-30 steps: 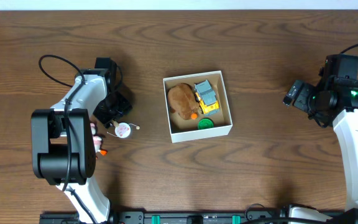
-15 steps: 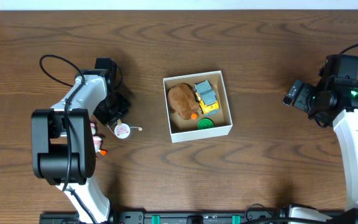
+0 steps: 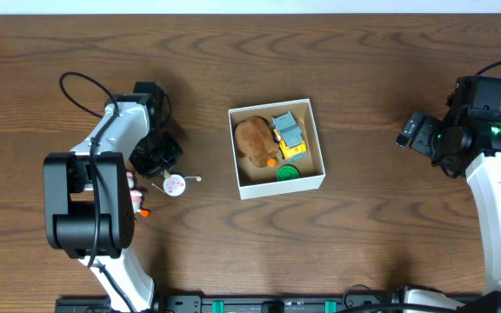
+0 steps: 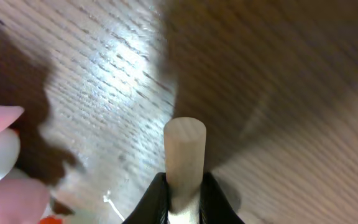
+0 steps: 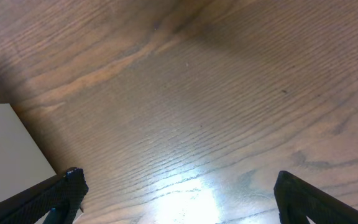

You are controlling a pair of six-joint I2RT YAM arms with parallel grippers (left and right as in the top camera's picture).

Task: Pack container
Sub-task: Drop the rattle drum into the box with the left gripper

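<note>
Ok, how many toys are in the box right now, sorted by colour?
Brown: 1, the stuffed toy
Yellow and grey: 1, the truck
Green: 1, the round disc
Total: 3 in the box. A small orange bit may be part of one of them.

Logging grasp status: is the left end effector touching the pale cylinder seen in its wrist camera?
Touching. The left wrist view shows the left end effector clamped on the pale cylinder, a finger pressed against each side, no gap.
</note>
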